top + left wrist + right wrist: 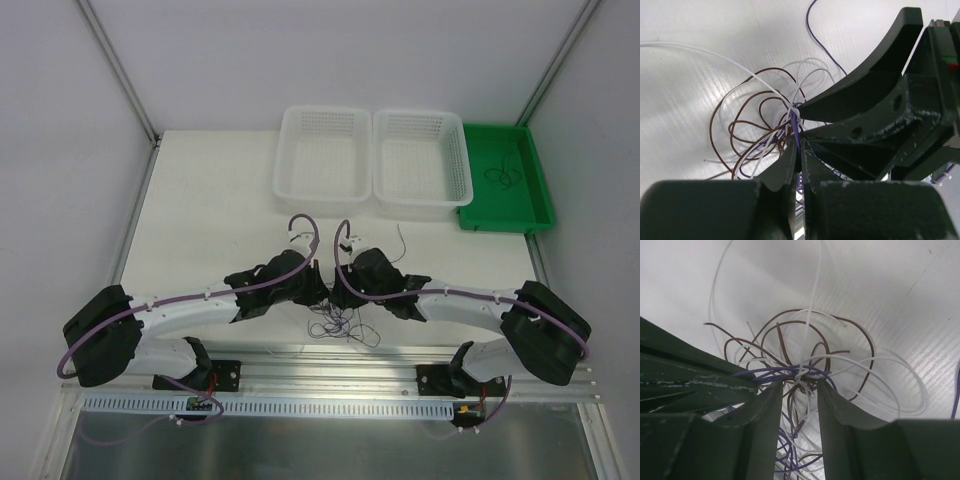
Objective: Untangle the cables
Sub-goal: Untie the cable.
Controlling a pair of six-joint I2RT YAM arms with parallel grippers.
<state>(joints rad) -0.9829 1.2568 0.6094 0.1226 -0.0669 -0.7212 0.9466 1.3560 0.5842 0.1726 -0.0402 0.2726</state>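
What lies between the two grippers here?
The knot of the cables: brown, white and purple strands, some pinched by the left gripper, at the tips of the right gripper. Both wrist views show it.

Two white mesh baskets and one green tray stood along the table's far edge. One coiled cable lay in the tray. One tangle of cables, in three colours, lay by the near edge between two arms.
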